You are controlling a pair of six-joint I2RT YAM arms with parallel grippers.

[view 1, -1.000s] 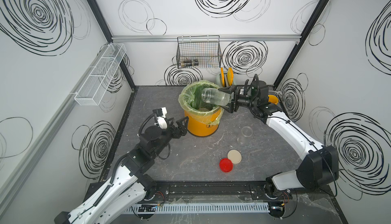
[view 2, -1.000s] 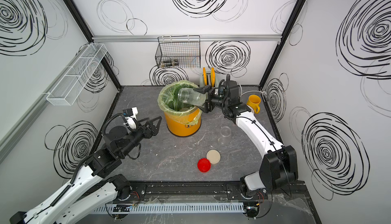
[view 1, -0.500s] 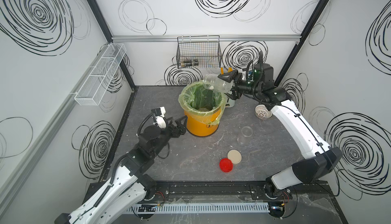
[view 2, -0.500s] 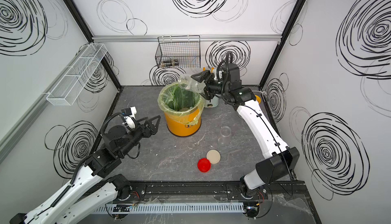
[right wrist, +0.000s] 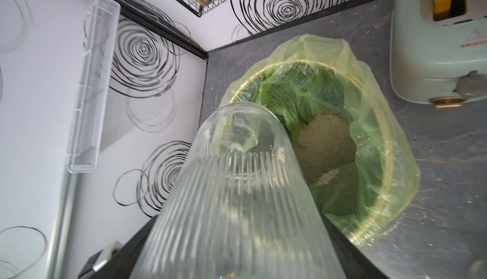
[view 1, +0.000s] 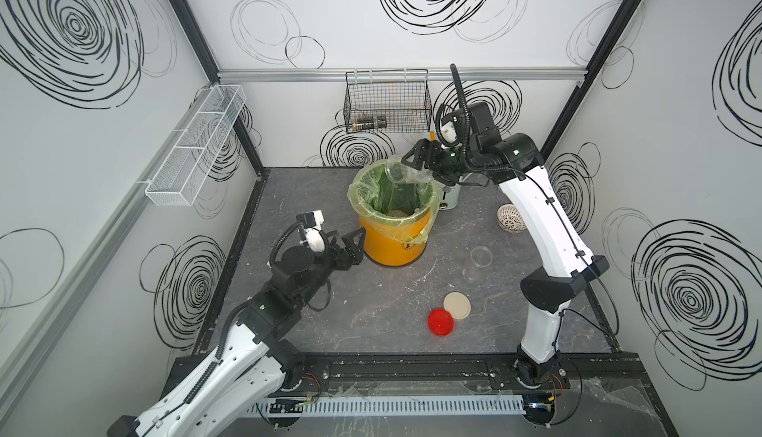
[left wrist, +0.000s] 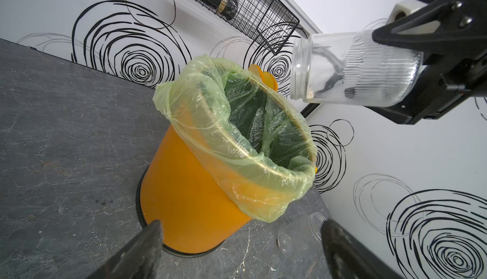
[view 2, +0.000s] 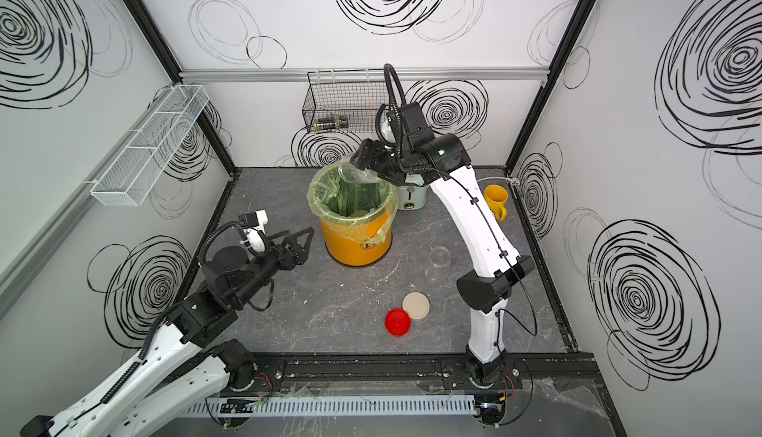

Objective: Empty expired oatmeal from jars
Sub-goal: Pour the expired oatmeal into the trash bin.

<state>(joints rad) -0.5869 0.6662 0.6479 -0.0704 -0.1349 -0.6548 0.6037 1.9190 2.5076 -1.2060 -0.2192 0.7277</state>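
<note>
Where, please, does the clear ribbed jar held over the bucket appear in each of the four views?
In a top view: the jar is tilted over the far rim of the orange bucket.
In a top view: the jar sits at that same far rim.
Left wrist: the jar lies sideways above the rim, nearly empty.
Right wrist: the jar fills the foreground, its mouth before the bucket's opening.
Shared landmark: the green-lined bucket, seen in all four views.

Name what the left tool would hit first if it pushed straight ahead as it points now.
Likely the orange bucket, high on its side wall, near the rim; the left tool points straight at it, gap unclear.
</note>
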